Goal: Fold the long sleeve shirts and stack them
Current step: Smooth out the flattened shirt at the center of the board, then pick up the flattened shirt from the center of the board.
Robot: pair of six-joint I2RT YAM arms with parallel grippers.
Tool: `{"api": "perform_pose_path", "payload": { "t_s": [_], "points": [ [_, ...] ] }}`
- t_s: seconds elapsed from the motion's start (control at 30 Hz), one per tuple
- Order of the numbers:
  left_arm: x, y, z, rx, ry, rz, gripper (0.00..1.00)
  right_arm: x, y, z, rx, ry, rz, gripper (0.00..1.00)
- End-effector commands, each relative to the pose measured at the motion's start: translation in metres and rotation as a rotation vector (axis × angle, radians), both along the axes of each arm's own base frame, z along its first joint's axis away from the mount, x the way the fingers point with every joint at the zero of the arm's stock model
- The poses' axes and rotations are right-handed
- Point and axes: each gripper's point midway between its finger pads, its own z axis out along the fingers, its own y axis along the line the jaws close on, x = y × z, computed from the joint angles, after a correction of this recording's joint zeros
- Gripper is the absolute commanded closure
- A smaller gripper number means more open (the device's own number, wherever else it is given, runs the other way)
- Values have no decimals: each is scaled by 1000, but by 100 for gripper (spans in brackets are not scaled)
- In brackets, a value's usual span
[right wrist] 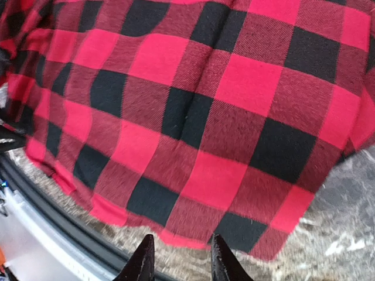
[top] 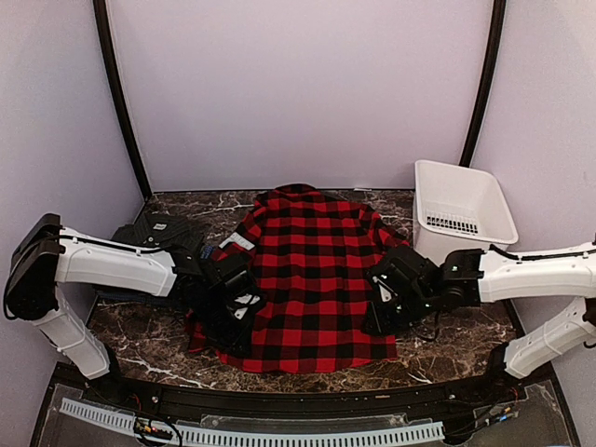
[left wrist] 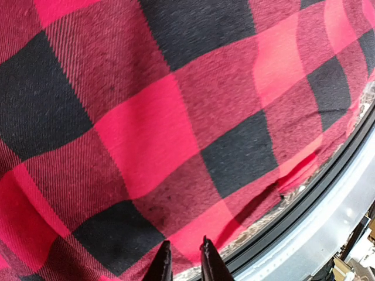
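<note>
The red-and-black checked shirt [top: 312, 279] lies spread flat mid-table [top: 130, 326], hem toward the near edge. My left gripper [left wrist: 186, 264] sits at its left side, fingers nearly together; whether they pinch cloth I cannot tell. My right gripper [right wrist: 177, 260] is apart and empty, just off the hem. Folding looks barely begun: next I need a sure pinch on each side.

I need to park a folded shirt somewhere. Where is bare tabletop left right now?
Bare marble: the front left corner between the checked shirt and the table edge, the front right corner beside its hem, and a small back patch between its collar and the basket. Crowded: back left holds the black shirt, back right the basket.
</note>
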Motion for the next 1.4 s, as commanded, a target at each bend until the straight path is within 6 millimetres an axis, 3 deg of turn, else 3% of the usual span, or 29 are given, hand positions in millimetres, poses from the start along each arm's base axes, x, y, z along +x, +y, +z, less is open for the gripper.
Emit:
{"api": "perform_pose_path", "payload": {
  "t_s": [0.0,0.17,0.33,0.47,0.73,0.93,1.0,1.13,1.17,1.2,1.23,1.37],
  "points": [
    [-4,-5,6,-18,16,-25,83,20,18,-23,-1,-46,-11,69],
    [-1,-6,1,-12,6,-12,83,22,11,-57,-55,-21,-45,69],
    [-3,-8,-9,-12,18,1,84,2,-14,-87,-94,59,-86,69],
    [-12,-9,-17,2,33,-7,84,-16,-38,-98,-118,121,-144,68],
    [-44,-26,-21,-9,79,-54,84,-36,-70,-89,-99,173,-253,66],
    [-41,-37,3,-37,55,-57,81,-27,-79,-59,-65,103,-304,65],
    [-23,-46,28,-52,-22,-38,79,-16,-73,-41,-38,46,-300,64],
    [28,-28,70,3,-184,86,74,5,-48,-4,32,-52,-247,60],
    [48,-16,78,31,-240,145,73,9,-44,1,34,-73,-236,59],
    [56,-6,86,58,-257,169,70,15,-37,9,42,-99,-223,59],
    [75,15,91,115,-315,227,69,20,-32,13,47,-119,-211,58],
    [117,61,106,198,-394,359,64,39,-10,22,58,-172,-157,57]
  ]
}}
